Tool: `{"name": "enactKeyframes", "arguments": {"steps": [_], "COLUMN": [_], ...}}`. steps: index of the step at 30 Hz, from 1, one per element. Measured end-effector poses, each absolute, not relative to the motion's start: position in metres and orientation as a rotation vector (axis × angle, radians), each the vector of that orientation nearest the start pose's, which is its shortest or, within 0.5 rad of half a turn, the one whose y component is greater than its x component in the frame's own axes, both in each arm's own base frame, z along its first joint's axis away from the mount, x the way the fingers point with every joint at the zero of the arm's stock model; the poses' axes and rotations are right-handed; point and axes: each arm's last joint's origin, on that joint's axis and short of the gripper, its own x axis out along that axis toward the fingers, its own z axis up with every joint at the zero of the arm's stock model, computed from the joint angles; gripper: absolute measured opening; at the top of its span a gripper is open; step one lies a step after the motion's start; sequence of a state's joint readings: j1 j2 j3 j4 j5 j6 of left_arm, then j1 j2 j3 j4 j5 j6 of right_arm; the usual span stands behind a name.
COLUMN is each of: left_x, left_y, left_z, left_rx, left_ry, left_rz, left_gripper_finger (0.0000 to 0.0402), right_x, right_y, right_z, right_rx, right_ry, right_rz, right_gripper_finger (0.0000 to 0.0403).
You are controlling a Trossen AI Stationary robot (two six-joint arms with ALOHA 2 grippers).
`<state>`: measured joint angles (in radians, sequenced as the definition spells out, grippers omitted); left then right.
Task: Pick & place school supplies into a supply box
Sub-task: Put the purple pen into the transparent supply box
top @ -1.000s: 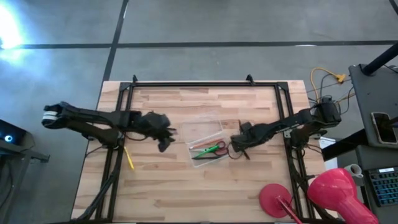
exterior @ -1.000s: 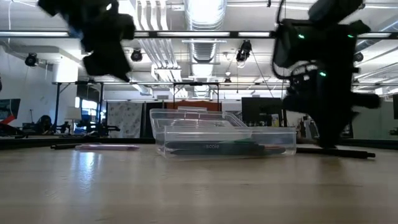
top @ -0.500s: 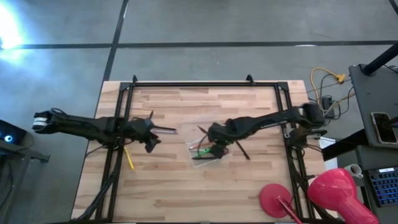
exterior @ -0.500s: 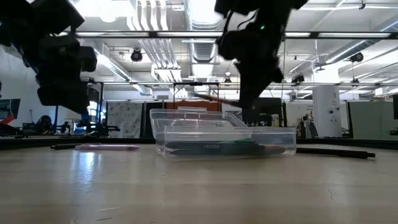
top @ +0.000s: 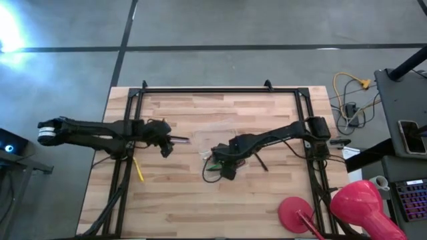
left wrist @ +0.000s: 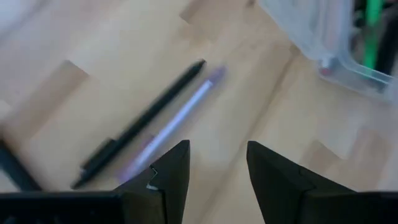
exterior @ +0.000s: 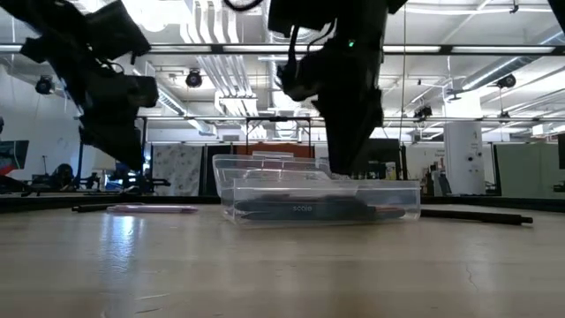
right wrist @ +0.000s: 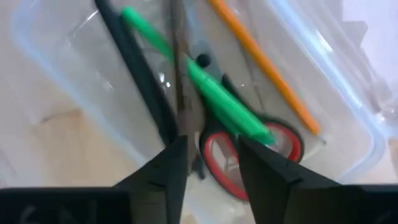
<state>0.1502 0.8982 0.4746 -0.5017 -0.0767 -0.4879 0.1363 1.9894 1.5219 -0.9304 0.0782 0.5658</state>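
Note:
The clear supply box (top: 212, 148) stands mid-table and holds a green pen (right wrist: 217, 99), red-handled scissors (right wrist: 280, 143), an orange pencil (right wrist: 267, 68), a black pen (right wrist: 137, 74) and a brown pencil (right wrist: 179, 74). My right gripper (right wrist: 211, 155) hangs part open above the box (exterior: 318, 201), just above these items, with the brown pencil running out from under one fingertip. My left gripper (left wrist: 217, 162) is open above the table, left of the box. Before it lie a dark pen (left wrist: 146, 121) and a pale purple pen (left wrist: 177, 118). A yellow pen (top: 138, 169) lies nearer the left edge.
A dark pencil (top: 260, 160) lies on the wood right of the box. A black metal frame (top: 220, 90) runs around the table. A red disc (top: 297, 215) and a big pink round object (top: 360, 207) sit at the near right corner.
My right gripper has gone from the table right of the box toward the left edge, carrying a thin pencil over the box, then down toward it. My left gripper has come down and drawn back a little toward the left edge, staying near the pens.

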Motion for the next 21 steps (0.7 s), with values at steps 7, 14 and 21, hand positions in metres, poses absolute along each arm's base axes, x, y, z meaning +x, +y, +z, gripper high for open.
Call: {"name": "enactKeyframes", "arguments": {"steps": [7, 14, 21], "left_x": [0.170, 0.181, 0.198], "left_y": [0.048, 0.057, 0.066], "left_z": [0.185, 0.164, 0.156], "left_rx": [-0.372, -0.225, -0.145], "left_ry": [0.951, 1.089, 1.108], "left_rz": [0.430, 0.321, 0.339], "left_gripper_finger": [0.0143, 0.0143, 0.0143], "right_x": [0.385, 0.392, 0.395], "right_y": [0.053, 0.054, 0.055], "right_z": [0.207, 0.213, 0.214], "right_rx": [0.338, 0.358, 0.361], "right_ry": [1.313, 1.243, 1.214], "right_rz": [-0.338, -0.314, -0.299], "right_gripper_finger": [0.0166, 0.0172, 0.0166]}}
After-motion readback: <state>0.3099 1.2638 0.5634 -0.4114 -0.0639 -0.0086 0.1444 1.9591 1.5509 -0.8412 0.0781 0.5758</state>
